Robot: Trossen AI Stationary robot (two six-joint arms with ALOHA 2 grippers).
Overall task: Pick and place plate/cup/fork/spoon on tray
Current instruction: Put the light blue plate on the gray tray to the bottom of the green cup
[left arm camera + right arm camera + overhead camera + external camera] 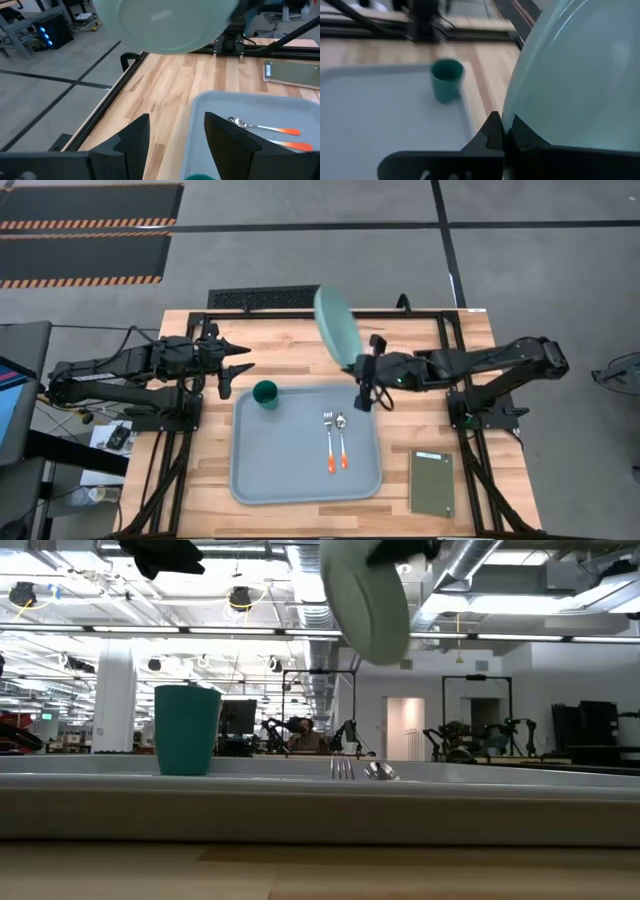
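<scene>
- Plate point(335, 325), tilted steeply on edge, hangs in the air over the table's far side, its rim clamped in the right gripper point(358, 367).
- Tray point(290, 470) holds the cup point(265, 393) at its far left corner and the fork point(329, 442) and spoon point(342, 438) side by side.
- Left gripper point(243, 361), fingers apart and empty, hovers just left of the cup.
- Dark olive slab point(432, 482) lies right of the tray.

A pale wooden table point(300, 340) on a black frame carries the grey-blue tray point(290, 470) near its middle; a dark olive-green slab point(431, 482) lies flat just beside the tray, apart from it.
</scene>
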